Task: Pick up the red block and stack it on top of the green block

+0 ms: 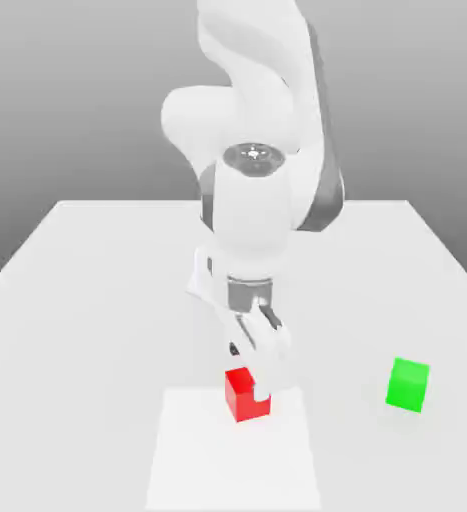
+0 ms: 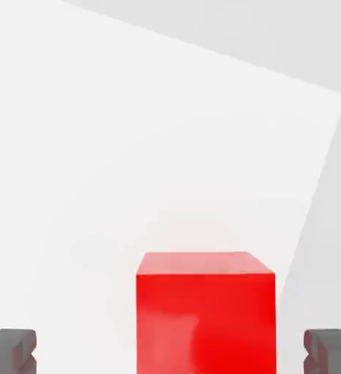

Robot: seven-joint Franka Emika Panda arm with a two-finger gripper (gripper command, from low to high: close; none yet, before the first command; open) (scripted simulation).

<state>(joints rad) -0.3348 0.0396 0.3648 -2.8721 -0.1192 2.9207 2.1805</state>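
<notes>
Red block (hand view): red block (image 2: 205, 313) is sitting closest to the lens, its top face and one side face showing; it is lying between the two fingertips (image 2: 11, 350), with clear space showing on either side of it
Gripper (hand view): gripper (image 2: 174, 352) is standing spread wide, released and grasping nothing; the dark pads are showing at both sides of the cube, neither one touching it
Surface (hand view): pale square mat (image 2: 151, 146) is lying under the cube; its far edge is running at a slant against the greyer table (image 2: 326, 44)
Red block (exterior view): red block (image 1: 245, 393) is resting on the mat (image 1: 232, 460), near that mat's far edge; it is sitting flat
Gripper (exterior view): gripper (image 1: 259, 372) is pointing downward right at the cube, fingers reaching down beside and behind it; whether they are touching it I cannot tell
Arm (exterior view): white Panda arm (image 1: 252, 150) is bending forward over the table (image 1: 97, 290), wrist hanging above the cube
Green block (exterior view): green block (image 1: 408, 385) is sitting on the bare table toward the exterior view's right, well apart from the red one and off the mat
</notes>
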